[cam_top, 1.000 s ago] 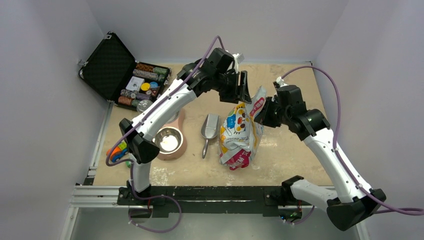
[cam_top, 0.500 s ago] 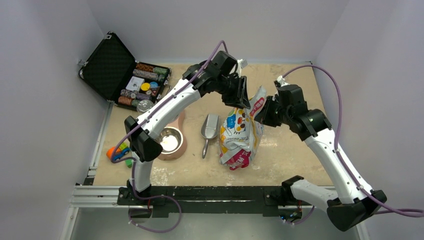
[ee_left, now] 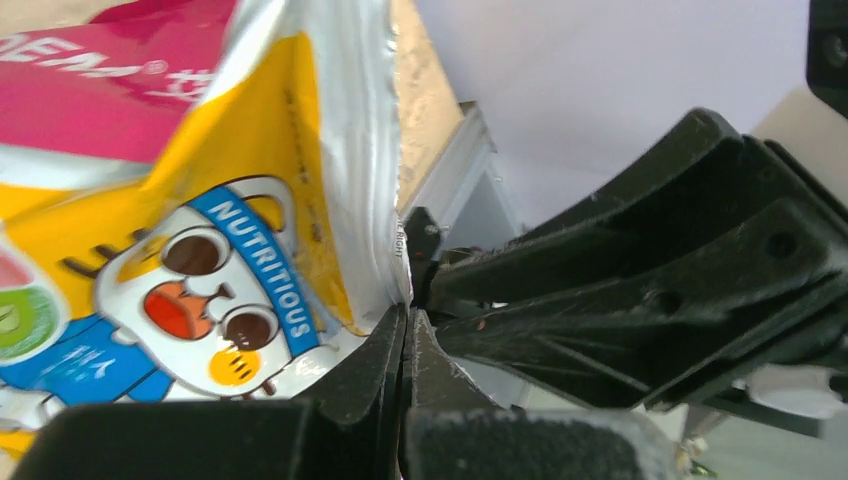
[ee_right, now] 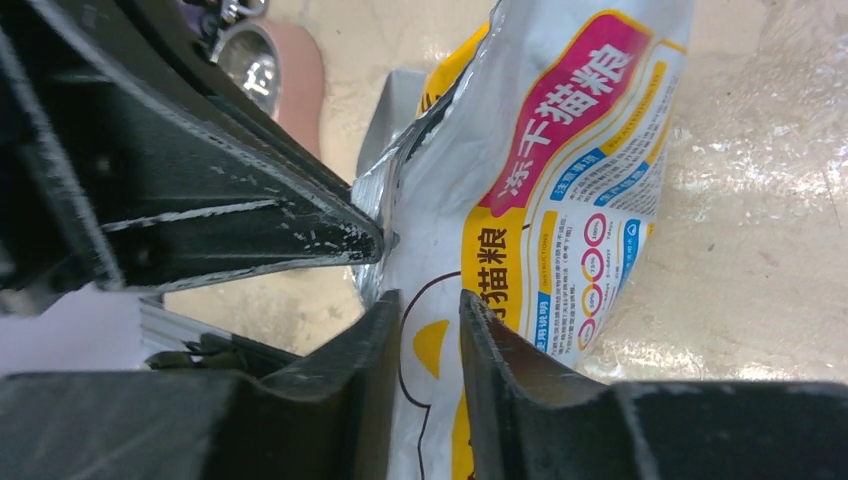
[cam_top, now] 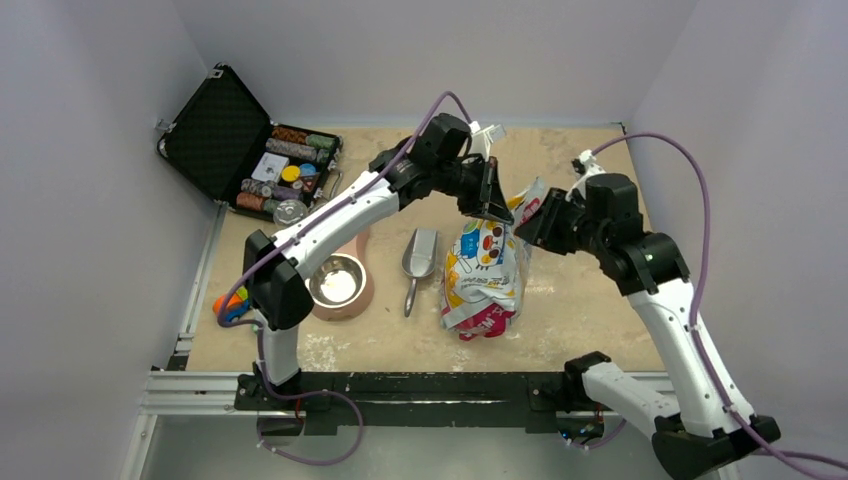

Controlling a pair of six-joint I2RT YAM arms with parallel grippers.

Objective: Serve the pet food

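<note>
The white bag (cam_top: 485, 265) printed red, yellow and blue stands upright in mid-table; the pet food itself is hidden inside it. My left gripper (cam_top: 497, 205) reaches over from the left and is shut on the bag's top edge. In the left wrist view its jaws (ee_left: 407, 315) are pressed together where the foil edge of the bag (ee_left: 200, 200) enters. My right gripper (cam_top: 528, 222) sits at the bag's upper right with its jaws apart. The right wrist view shows that gripper (ee_right: 430, 310) with the bag's panel (ee_right: 560, 150) showing through the gap.
A metal scoop (cam_top: 418, 255) lies just left of the bag. A steel bowl in a pink holder (cam_top: 338, 280) stands further left. An open black case of coloured chips (cam_top: 225, 135) is at the back left. Toy blocks (cam_top: 232, 303) lie at the left edge.
My left gripper moved right and down onto the bag's top edge and shut on it. My right gripper opened and its arm rose and shifted right.
</note>
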